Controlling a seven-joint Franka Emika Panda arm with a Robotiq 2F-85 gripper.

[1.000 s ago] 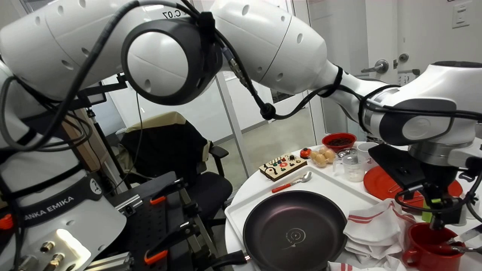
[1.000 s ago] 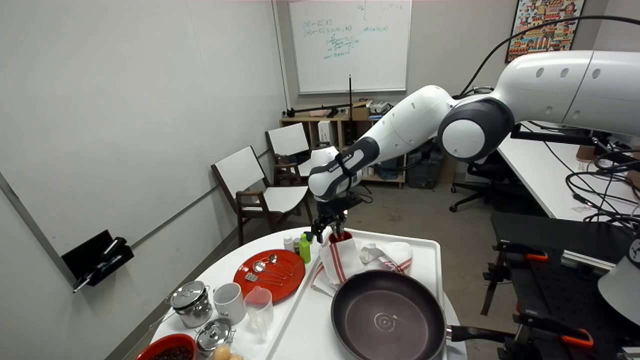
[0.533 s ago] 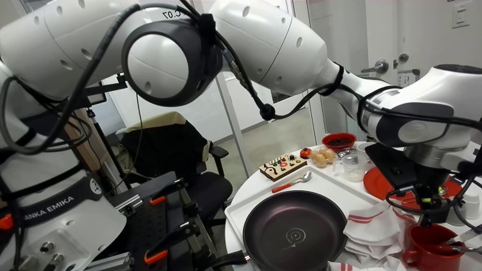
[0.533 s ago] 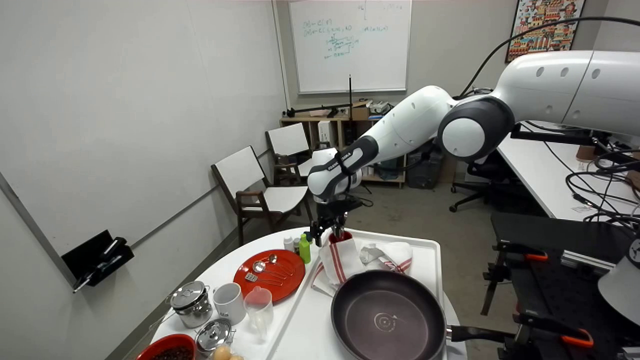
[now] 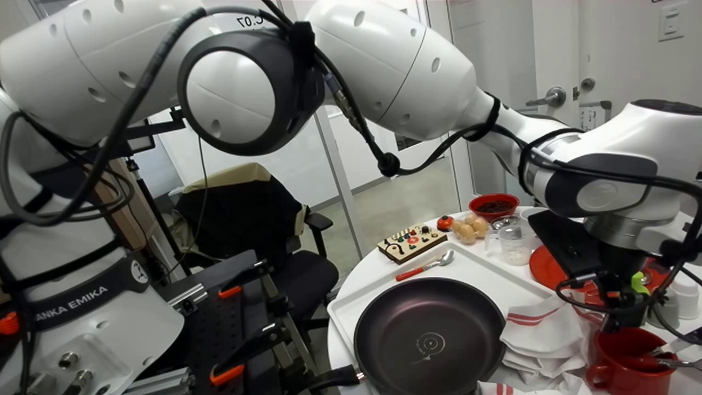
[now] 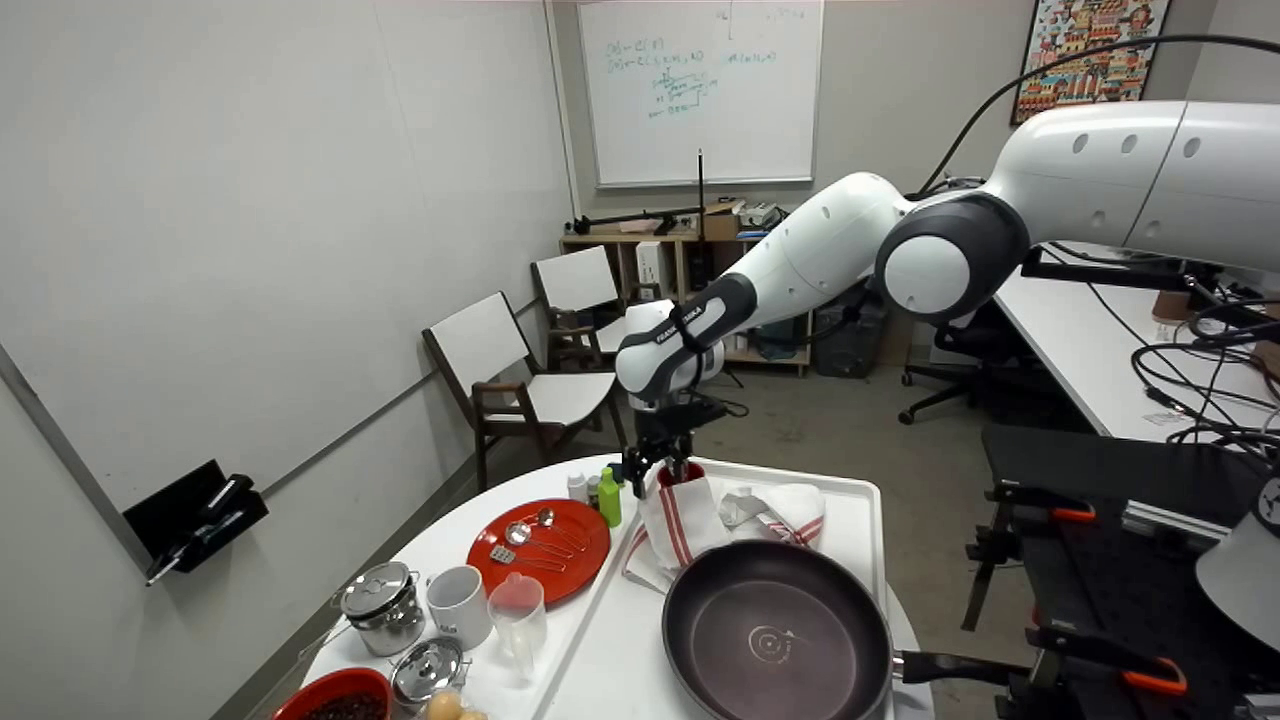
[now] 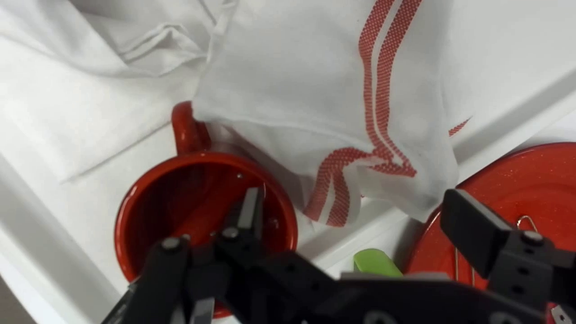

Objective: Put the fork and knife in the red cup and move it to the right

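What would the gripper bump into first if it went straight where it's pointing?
Probably the red cup: one finger of the open gripper shows over its mouth in the wrist view, though depth is unclear.

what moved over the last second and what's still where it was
The open gripper has drifted left in an exterior view, toward the striped napkins; the wrist has sunk slightly in both exterior views. Nothing was taken hold of or let go. Unmoved: the red cup with the cutlery in it, the napkins, the black pan.
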